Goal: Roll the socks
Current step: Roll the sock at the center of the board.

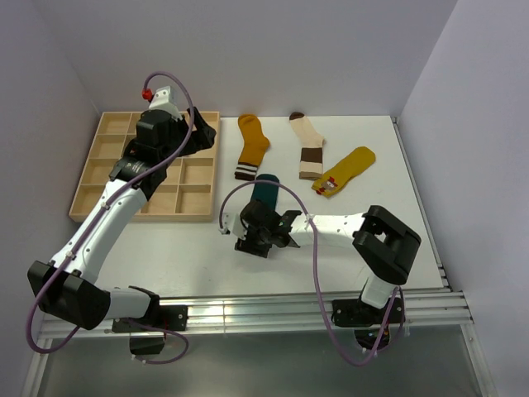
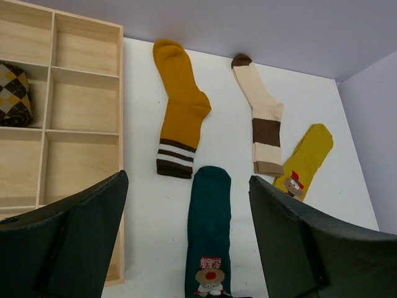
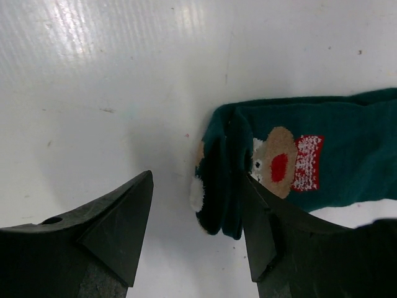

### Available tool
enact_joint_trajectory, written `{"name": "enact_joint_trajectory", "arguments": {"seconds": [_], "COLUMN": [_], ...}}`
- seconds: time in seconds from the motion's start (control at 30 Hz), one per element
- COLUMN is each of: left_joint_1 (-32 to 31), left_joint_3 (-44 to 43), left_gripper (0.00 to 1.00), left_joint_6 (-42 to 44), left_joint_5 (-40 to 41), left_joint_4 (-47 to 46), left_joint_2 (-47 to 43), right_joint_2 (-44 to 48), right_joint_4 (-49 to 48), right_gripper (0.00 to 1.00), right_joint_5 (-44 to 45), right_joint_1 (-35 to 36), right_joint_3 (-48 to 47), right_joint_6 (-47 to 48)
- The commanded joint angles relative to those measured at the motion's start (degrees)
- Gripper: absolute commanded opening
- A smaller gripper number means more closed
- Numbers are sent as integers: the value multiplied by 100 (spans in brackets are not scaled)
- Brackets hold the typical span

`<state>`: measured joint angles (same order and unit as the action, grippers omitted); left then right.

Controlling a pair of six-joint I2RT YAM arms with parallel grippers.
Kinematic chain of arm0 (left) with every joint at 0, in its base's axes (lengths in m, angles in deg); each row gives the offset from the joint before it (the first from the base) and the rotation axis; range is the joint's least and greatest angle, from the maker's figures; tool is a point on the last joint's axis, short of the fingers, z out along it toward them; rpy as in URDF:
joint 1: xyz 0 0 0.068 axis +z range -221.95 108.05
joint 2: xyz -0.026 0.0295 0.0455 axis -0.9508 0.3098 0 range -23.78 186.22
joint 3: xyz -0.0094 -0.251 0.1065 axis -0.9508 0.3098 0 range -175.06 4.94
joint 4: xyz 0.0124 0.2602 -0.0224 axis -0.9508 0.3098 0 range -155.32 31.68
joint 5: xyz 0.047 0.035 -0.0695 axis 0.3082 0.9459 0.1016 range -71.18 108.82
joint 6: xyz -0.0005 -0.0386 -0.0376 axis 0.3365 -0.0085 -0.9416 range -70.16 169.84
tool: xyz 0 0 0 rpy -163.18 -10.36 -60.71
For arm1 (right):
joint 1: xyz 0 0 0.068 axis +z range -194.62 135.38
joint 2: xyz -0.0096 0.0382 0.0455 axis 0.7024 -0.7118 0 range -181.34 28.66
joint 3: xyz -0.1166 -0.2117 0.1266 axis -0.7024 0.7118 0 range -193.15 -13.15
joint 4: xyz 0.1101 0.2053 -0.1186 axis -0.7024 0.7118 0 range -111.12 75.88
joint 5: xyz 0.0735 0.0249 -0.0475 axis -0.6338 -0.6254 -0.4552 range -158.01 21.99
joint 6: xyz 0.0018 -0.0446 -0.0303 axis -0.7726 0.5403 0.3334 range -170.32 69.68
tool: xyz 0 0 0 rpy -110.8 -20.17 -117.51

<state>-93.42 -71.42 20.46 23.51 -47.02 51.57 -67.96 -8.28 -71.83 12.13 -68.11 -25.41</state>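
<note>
Currently the step in hand is the start of a roll on the teal sock (image 1: 266, 188). It lies lengthwise on the bench (image 1: 190, 248), near the middle, with its printed end towards the arm bases. In the right wrist view that near end is doubled over once, so the roll appears barely begun.

The right gripper (image 3: 197, 180) is low at this end. Its fingers (image 3: 108, 226) stand apart and grip nothing; one sits against the folded edge and the other over bare bench. The left gripper (image 2: 186, 183) is held high near the wooden tray (image 2: 80, 102), fingers spread wide and empty.

Next move, as judged:
- Close the right fingers on the doubled edge only, not on the flat layer beneath.
- Turn the fold away along the length of the sock, keeping the roll tight.
- Bring the left arm down if the far end needs pinning; soft knit will likely spring open.

Remaining work: the mustard sock (image 1: 250, 147), cream sock (image 1: 309, 149) and yellow sock (image 1: 347, 172) lie flat and unrolled in a row beyond the teal one, the cream and yellow ones touching at their near ends. An argyle sock (image 2: 12, 93) already sits in a tray compartment.

Surface: white, smooth, slightly glossy. Pale lilac walls (image 1: 289, 58) enclose the left, back and right sides. A metal rail (image 1: 248, 310) runs along the near edge.
</note>
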Motion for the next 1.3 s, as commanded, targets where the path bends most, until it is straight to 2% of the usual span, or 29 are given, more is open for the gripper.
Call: {"name": "enact_joint_trajectory", "arguments": {"seconds": [0.0,0.2,0.47,0.97,1.07,1.1,1.13,1.27], "left_joint_1": [-32,-32,-32,-32,-32,-24,-32,-32], "left_joint_3": [42,7,-107,-72,7,76,112,270], "left_gripper": [84,84,84,84,84,84,84,83], "left_joint_6": [56,117,152,126,109,109,100,100], "left_joint_5": [-73,-126,-126,-187,-231,-240,-249,-328], "left_joint_4": [-240,-178,-82,-108,-222,-266,-353,-546], "left_joint_2": [-47,23,102,269,313,331,340,419], "right_joint_2": [38,64,56,38,-6,-32,-24,55], "right_joint_4": [-133,184,254,395,325,316,298,263], "right_gripper": [65,65,65,64,53,41,34,23], "right_joint_5": [363,723,952,645,610,575,505,31], "right_joint_1": [11,11,11,3,-6,-15,-59,-322], "right_joint_3": [-137,-393,-226,90,117,108,117,126], "right_joint_6": [-82,-214,-127,76,137,181,190,339]}}
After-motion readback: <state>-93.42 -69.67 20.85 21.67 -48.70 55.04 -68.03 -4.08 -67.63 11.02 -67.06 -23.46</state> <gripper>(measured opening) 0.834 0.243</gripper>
